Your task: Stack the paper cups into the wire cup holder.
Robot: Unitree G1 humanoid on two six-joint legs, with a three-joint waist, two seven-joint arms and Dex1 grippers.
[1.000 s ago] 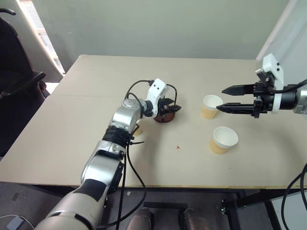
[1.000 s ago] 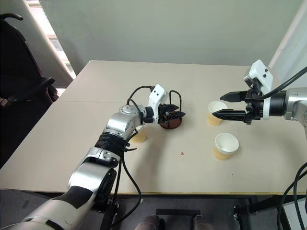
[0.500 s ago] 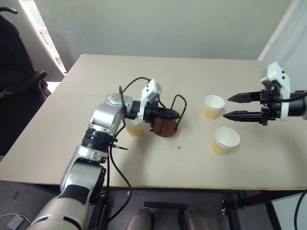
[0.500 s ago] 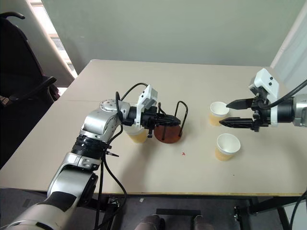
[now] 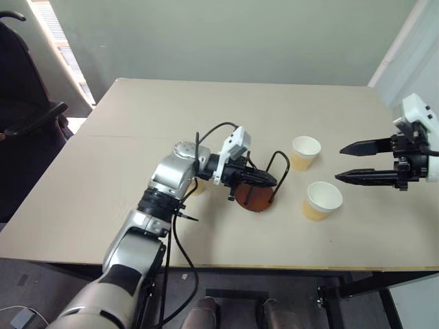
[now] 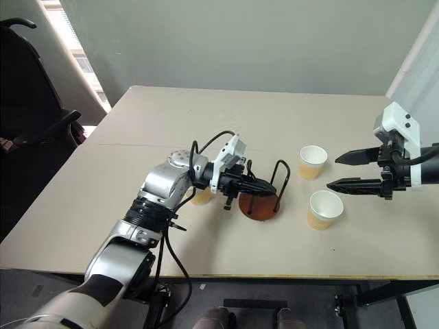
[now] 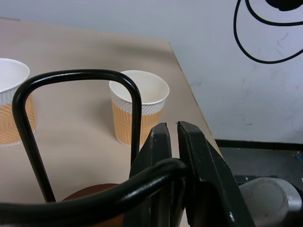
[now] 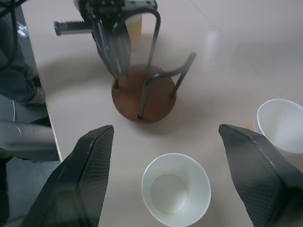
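The wire cup holder (image 5: 255, 199), a reddish-brown disc with black wire loops, stands mid-table. My left gripper (image 5: 265, 180) is shut on one of its wires; the left wrist view shows the fingers (image 7: 189, 142) pinched over the wire (image 7: 142, 182). Two paper cups stand upright to the holder's right, one farther back (image 5: 304, 152) and one nearer the front (image 5: 321, 200). A third cup (image 6: 201, 197) is partly hidden behind my left arm. My right gripper (image 5: 340, 163) hangs open to the right of the two cups, holding nothing, above the near cup (image 8: 176, 195).
The tan table (image 5: 137, 137) stretches bare behind and to the left. Its front edge (image 5: 274, 266) runs close below the holder. A black chair (image 5: 20, 103) stands off the table's left side, and a wall lies behind.
My left gripper closed on the holder's wire and dragged the holder toward the front and right, nearer the two cups. My right gripper drew back to the right, still open.
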